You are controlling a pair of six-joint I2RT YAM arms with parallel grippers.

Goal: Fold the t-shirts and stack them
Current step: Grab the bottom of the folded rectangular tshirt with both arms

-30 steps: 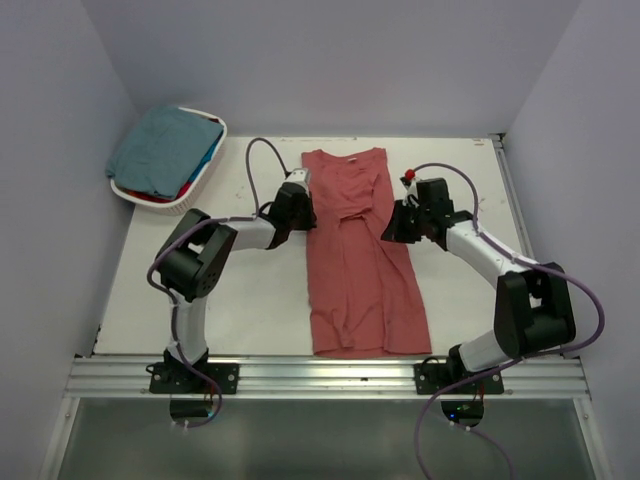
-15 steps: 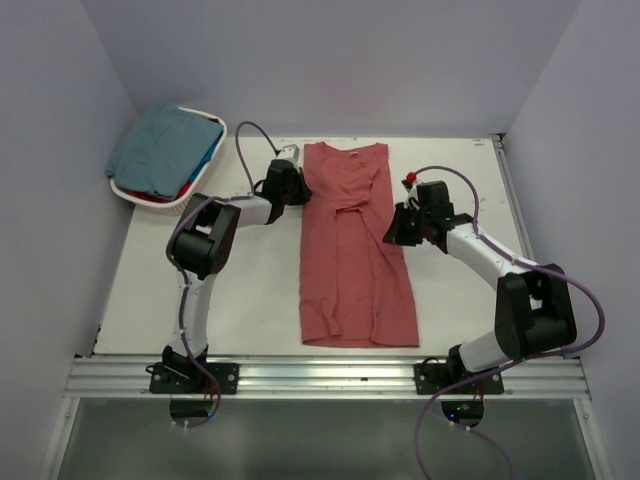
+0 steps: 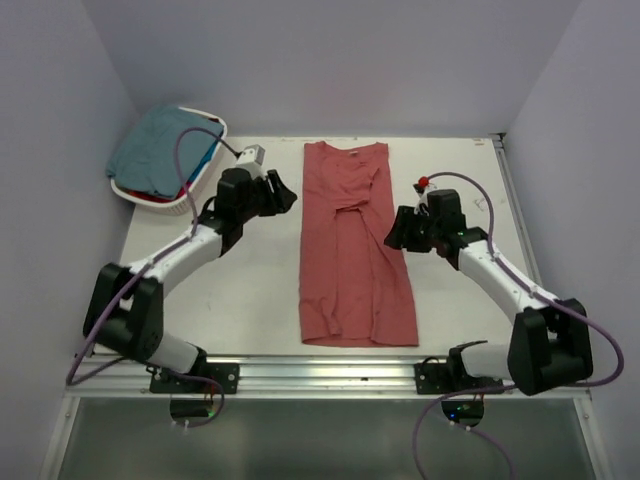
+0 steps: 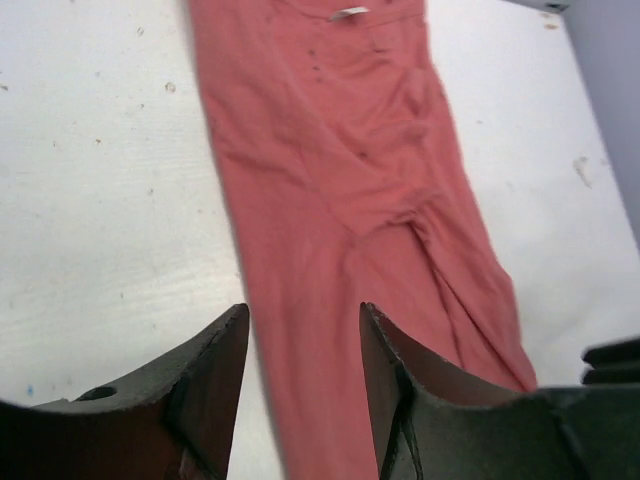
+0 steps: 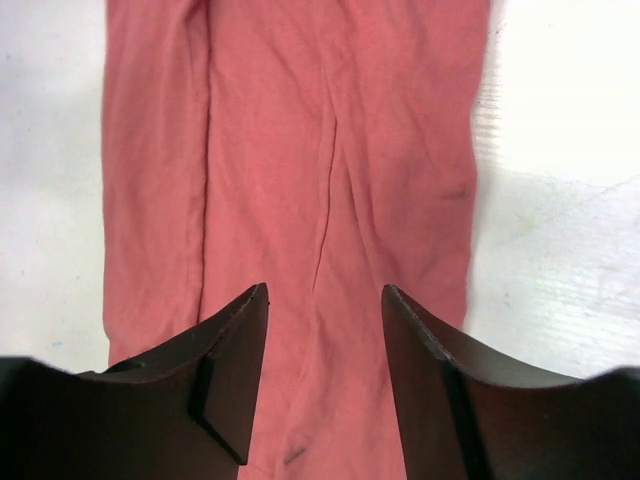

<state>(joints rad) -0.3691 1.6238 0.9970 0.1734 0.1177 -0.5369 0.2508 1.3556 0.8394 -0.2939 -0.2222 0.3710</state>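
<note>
Right wrist, t-shirt [image 5: 300,150] under right end effector [image 5: 325,292]

The left hand [image 3: 284,192] has drawn back leftward, off the red t-shirt [image 3: 355,250]

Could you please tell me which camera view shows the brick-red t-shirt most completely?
The top external view: the whole brick-red t-shirt shows, collar to hem. The left wrist view catches only its collar half; the right wrist view only a stretch with lengthwise folds.
</note>
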